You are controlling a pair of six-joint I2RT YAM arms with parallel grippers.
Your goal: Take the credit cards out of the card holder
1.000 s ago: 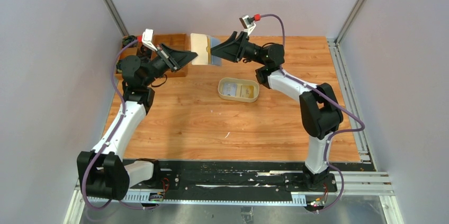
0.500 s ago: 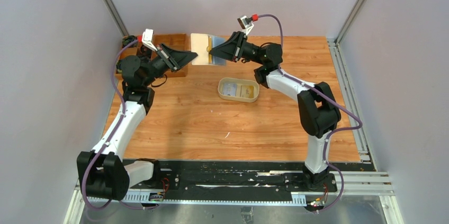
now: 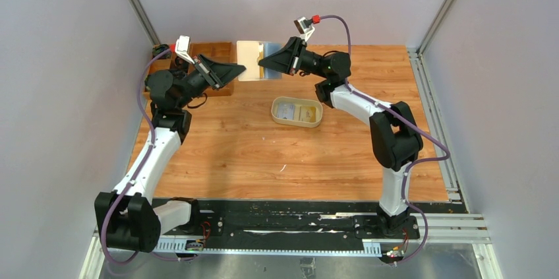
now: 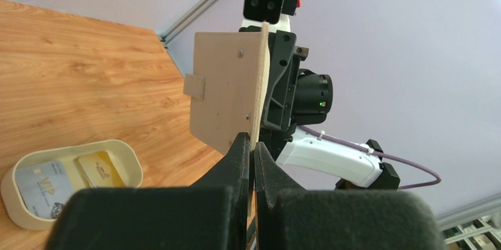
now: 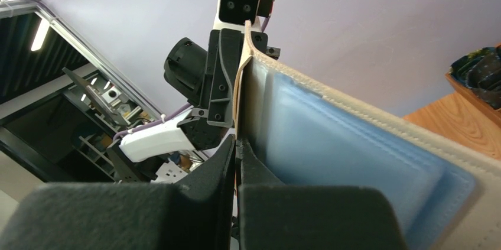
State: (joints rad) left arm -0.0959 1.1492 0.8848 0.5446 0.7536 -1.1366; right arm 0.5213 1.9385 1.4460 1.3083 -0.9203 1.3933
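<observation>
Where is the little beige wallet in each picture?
Top external: the flat beige bifold wallet is at top centre, held up off the wood.
Left wrist: the wallet is in the middle, with its beige outside facing the camera.
Right wrist: the wallet fills the right half, with its pale-blue inside showing.
Shared landmark: the wooden table shows in all three.
</observation>
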